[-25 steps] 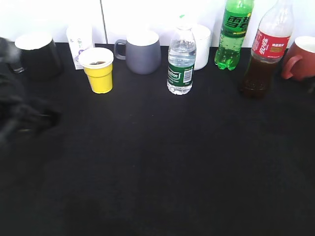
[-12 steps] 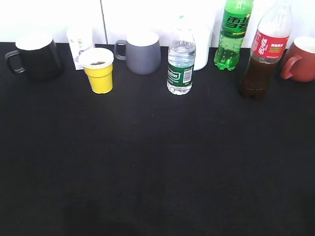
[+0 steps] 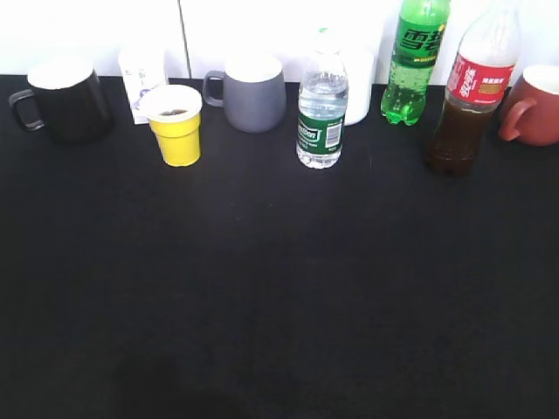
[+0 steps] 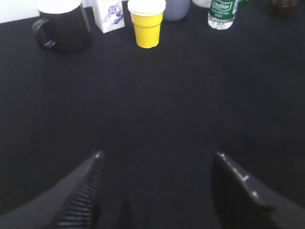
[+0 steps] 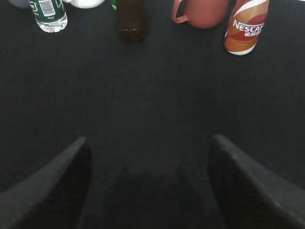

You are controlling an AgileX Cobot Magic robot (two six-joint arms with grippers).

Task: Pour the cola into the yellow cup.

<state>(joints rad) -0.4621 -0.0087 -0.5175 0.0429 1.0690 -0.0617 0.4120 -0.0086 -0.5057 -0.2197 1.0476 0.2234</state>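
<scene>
The cola bottle (image 3: 472, 92) stands upright at the back right of the black table, dark liquid in its lower half; its base shows in the right wrist view (image 5: 131, 19). The yellow cup (image 3: 175, 125) stands at the back left with a little dark liquid inside; it also shows in the left wrist view (image 4: 146, 22). My left gripper (image 4: 157, 157) is open and empty, high over the table, well in front of the cup. My right gripper (image 5: 147, 140) is open and empty, well in front of the cola. Neither arm shows in the exterior view.
Along the back stand a black mug (image 3: 63, 98), a small white carton (image 3: 140, 78), a grey mug (image 3: 251, 91), a water bottle (image 3: 321, 109), a white cup (image 3: 358, 78), a green soda bottle (image 3: 415, 61) and a red mug (image 3: 534, 105). A Nescafe bottle (image 5: 245, 26) stands far right.
The left arm, a dark blur at the left edge of the exterior view a second ago, has withdrawn out of that view. The objects have not moved.
</scene>
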